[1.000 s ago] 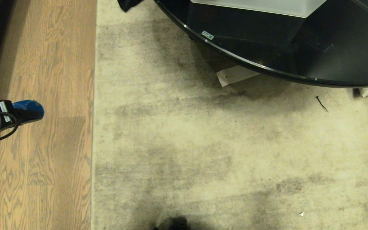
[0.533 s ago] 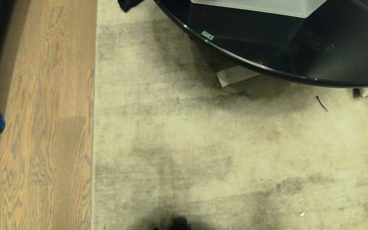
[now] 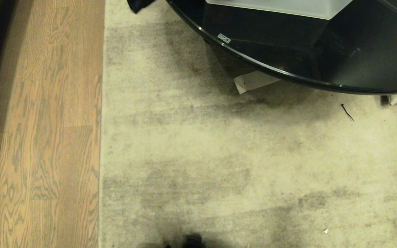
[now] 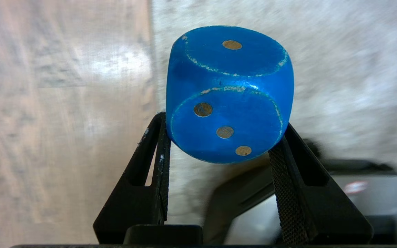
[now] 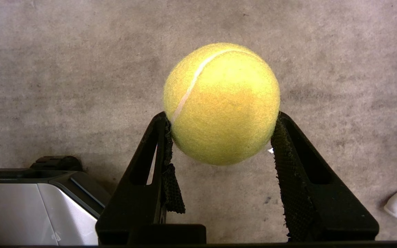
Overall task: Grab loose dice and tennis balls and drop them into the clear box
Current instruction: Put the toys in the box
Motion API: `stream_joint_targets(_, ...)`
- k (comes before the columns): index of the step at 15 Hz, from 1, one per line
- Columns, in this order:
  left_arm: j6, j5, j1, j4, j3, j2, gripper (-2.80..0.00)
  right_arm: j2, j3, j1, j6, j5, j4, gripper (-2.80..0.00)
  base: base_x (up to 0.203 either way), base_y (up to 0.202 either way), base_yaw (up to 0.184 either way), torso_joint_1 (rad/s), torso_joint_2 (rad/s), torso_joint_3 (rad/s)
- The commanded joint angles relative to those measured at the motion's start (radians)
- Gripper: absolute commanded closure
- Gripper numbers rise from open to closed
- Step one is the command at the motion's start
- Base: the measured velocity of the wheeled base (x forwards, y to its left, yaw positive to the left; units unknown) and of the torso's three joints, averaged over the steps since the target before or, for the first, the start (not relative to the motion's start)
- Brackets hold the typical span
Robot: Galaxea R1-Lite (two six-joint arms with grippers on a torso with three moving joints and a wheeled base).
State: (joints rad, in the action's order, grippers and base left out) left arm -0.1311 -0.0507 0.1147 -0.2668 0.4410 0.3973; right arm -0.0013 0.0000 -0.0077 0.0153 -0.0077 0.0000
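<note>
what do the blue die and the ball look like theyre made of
Blue die: probably painted wood with a glossy coat; the paint is worn pale along the rounded edges, and the pips look like dull inset dots. Tennis ball: fuzzy yellow-green felt with a pale curved seam; its core cannot be seen.

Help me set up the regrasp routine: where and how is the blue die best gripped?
Grip the blue die across two opposite flat faces, as the left gripper does now, approaching square to a third face. Its rounded corners and edges would probably let pads slip; flat parallel faces seat the fingers evenly.
</note>
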Motion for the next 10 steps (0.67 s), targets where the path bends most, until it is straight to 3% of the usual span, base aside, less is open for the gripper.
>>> stream_joint_targets(1,-0.007,-0.076,0.019,0.057,-0.113,-0.115,0.00,0.000,0.000,0.000,0.000,0.000,0.000,0.00,0.000,0.000,0.000,0.000,0.00,0.000)
stream_joint_targets(5,-0.007,-0.091,0.054,0.103,-0.149,-0.117,0.00,0.000,0.002,0.000,0.000,0.000,0.000,0.00,0.000,0.000,0.000,0.000,0.00,0.000)
stream_joint_targets(7,0.002,-0.075,-0.010,0.110,-0.160,-0.116,0.00,0.000,0.002,0.000,0.000,0.000,0.000,0.00,0.000,0.000,0.000,0.000,0.00,0.000)
stream_joint_targets(10,0.109,0.014,-0.080,0.135,-0.243,-0.218,0.00,0.000,0.000,0.000,0.000,0.000,0.000,0.00,0.000,0.000,0.000,0.000,0.00,0.000)
